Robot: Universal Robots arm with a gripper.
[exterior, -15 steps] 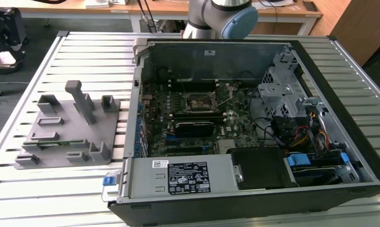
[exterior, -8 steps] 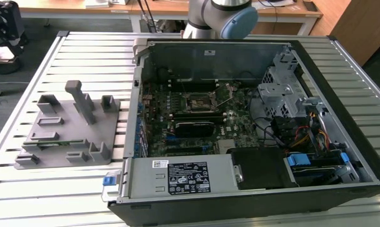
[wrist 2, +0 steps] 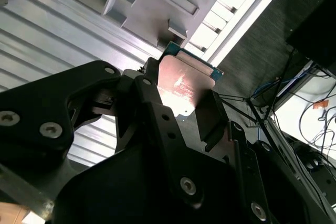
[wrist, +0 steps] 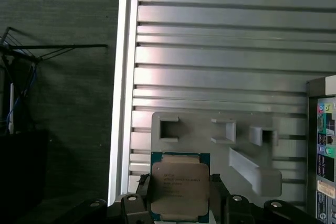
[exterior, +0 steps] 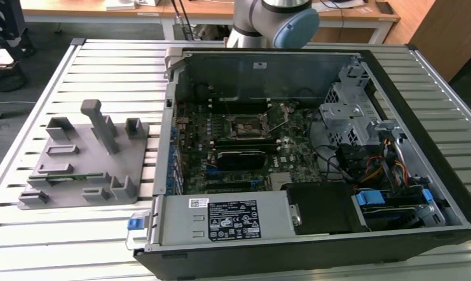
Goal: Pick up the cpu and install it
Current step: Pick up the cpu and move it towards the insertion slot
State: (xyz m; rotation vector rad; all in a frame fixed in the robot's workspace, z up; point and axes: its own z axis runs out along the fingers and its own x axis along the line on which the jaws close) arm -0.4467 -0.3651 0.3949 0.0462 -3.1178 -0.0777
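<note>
Silver-grey, the cpu (wrist: 180, 190) sits clamped between the black fingers (wrist: 218, 188) of the gripper (wrist: 180, 205) (held above the table), over the grey fixture (wrist: 210, 129). Bare slatted table (wrist: 220, 40) spreads beyond, its edge meeting dark floor (wrist: 63, 103). The open computer case (exterior: 298, 257) stands just beside the fixture.

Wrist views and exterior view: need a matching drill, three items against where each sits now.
Items:
1. cpu
2. grey fixture plate
3. motherboard socket

Places:
A. inside the open PC case
B. on the slatted table, at the exterior view's left of the case
C. gripped between the fingers of the tool

Pairs: 1-C, 2-B, 3-A
</note>
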